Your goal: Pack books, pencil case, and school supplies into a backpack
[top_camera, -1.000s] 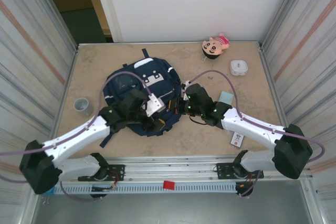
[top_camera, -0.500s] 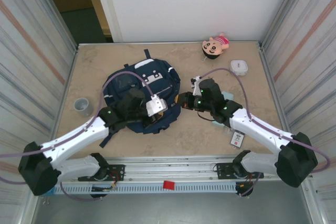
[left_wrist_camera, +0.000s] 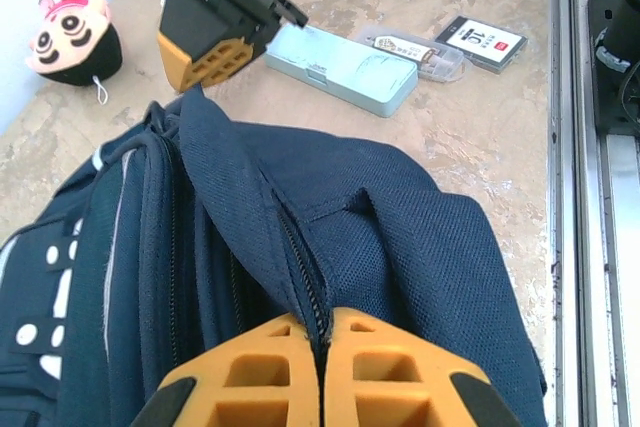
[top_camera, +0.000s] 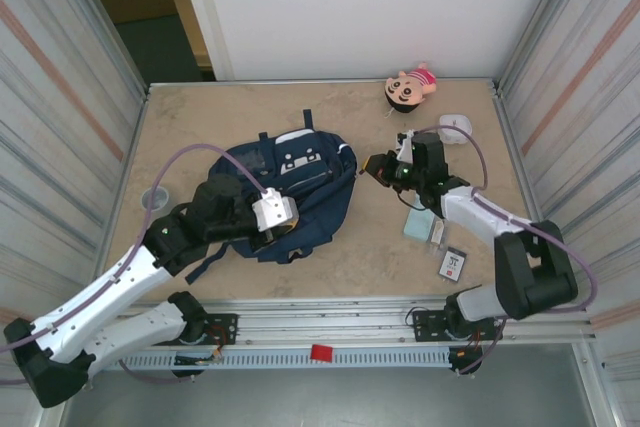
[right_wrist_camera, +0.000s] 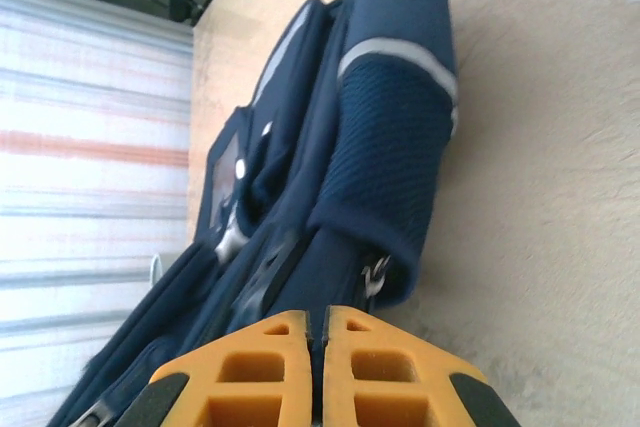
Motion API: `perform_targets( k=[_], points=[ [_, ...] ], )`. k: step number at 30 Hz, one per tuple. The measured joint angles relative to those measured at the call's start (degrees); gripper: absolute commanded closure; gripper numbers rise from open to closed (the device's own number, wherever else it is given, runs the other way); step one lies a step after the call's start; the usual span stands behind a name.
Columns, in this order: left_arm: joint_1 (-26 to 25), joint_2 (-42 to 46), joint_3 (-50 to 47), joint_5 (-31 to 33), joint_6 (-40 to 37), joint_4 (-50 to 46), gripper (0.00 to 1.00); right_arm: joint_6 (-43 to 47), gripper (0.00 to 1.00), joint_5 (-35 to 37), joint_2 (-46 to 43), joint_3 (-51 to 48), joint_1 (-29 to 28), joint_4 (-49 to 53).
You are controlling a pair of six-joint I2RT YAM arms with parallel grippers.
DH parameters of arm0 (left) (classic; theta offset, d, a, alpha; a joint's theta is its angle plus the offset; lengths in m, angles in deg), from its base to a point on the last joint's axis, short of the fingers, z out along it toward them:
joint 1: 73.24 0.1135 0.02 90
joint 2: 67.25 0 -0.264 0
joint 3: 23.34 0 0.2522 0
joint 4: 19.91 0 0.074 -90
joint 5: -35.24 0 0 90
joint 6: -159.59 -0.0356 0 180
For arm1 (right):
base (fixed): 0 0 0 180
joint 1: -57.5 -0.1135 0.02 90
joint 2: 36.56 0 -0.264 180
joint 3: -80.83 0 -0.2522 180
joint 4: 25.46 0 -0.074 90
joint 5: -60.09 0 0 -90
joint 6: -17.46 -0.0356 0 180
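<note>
- The backpack (top_camera: 310, 185) lies flat on the table (top_camera: 200, 117). Its long axis runs diagonally from near-left to far-right, and its top handle points toward the far wall.
- The left gripper (left_wrist_camera: 320, 332) is at the backpack's near edge. Its jaws are closed, pinching the navy fabric where the zipper seam runs in between them.
- The right gripper (right_wrist_camera: 318, 332) is just beside the backpack's right end, facing the side pocket. Its jaws are closed, with nothing seen between them.
- The pencil case (left_wrist_camera: 345, 62) is on the table to the right of the backpack, clear of it. It lies flat, with one long side turned toward the backpack.
- The clear oblong piece (left_wrist_camera: 418, 50) lies against the pencil case on the side away from the backpack.
- The black-and-white card (left_wrist_camera: 485, 39) lies farther out again, apart from both.
</note>
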State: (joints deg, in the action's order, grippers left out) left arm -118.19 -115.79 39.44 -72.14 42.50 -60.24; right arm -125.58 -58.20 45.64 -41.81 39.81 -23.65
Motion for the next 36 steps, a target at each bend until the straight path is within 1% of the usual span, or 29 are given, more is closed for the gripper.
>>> perform_targets(
  k=[5,8,9,11,12,13,14,16,17,22,26,29,33,36],
  points=[
    [0.02,-0.31,0.59,0.04,-1.49,-0.92,1.00,-1.57,1.00,-0.68,5.22,1.95,0.02,-3.23],
    [0.02,-0.33,0.59,-0.17,-1.66,-0.68,1.00,-1.79,1.00,0.59,7.76,3.26,0.22,-4.48],
    [0.02,-0.33,0.59,-0.17,-1.66,-0.68,0.96,-1.84,0.92,0.61,8.37,3.41,0.22,-4.79],
    [0.02,-0.35,0.59,-0.17,-1.81,-0.72,0.72,-1.92,0.66,0.72,8.98,3.43,0.22,-5.07],
    [0.00,-0.35,0.59,-0.52,-1.84,-0.74,0.61,-1.81,0.59,2.27,8.98,3.43,0.28,-5.11],
    [0.00,-0.15,0.61,-0.83,-1.88,-0.31,0.49,-1.51,0.54,3.56,8.87,3.43,1.01,-5.22],
    [-0.09,0.02,0.72,-0.83,-1.49,0.48,0.40,-1.01,0.52,4.87,8.46,3.43,1.73,-4.90],
    [-0.11,0.00,0.92,-0.61,-0.70,1.84,0.27,0.11,0.49,7.23,6.36,3.39,2.71,-2.86],
    [-0.11,-0.04,0.92,-0.42,-0.42,2.47,0.25,0.94,0.49,8.24,4.72,3.34,2.80,-1.60],
    [-0.11,-0.37,-0.31,3.48,2.40,6.36,0.15,6.01,0.48,10.40,-8.50,2.71,0.24,5.22],
    [-0.11,-0.46,-4.15,8.17,5.88,9.07,0.12,8.44,0.48,10.56,-15.32,1.25,-3.08,9.64],
    [-0.09,-0.90,-7.15,13.49,10.14,10.40,0.14,8.72,0.47,11.30,-17.03,-0.85,-6.69,13.27],
    [0.09,-1.53,-9.99,21.22,19.74,10.84,0.14,7.85,0.47,12.00,-16.24,-3.65,-11.54,17.33],
    [0.37,-1.66,-11.93,25.05,27.63,11.04,0.13,5.62,0.41,11.78,-13.81,-4.72,-13.94,19.10]
  ],
)
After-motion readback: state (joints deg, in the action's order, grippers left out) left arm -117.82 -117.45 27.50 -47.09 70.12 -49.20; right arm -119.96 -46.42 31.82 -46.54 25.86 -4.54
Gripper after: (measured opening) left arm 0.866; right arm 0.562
